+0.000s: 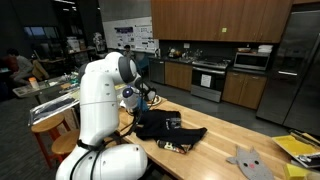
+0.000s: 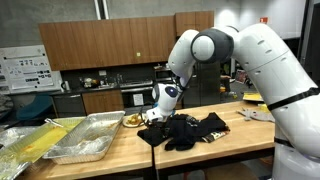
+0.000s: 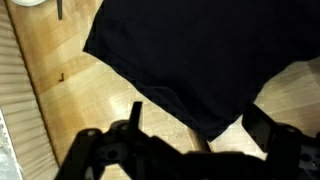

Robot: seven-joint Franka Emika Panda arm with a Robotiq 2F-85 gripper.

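Gripper (image 3: 190,150) hangs released, jaws wide, just above the black cloth (image 3: 200,60). In the wrist view, the cloth spreads toward twelve o'clock and the wooden table (image 3: 55,100) shows at nine.

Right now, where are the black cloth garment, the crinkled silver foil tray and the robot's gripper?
Black cloth garment (image 2: 188,130): in an exterior view, middle of the crumpled cloth.
Crinkled silver foil tray (image 2: 88,142): in an exterior view, its bare floor.
Gripper (image 3: 193,115): wrist view, midway between its open fingertips.
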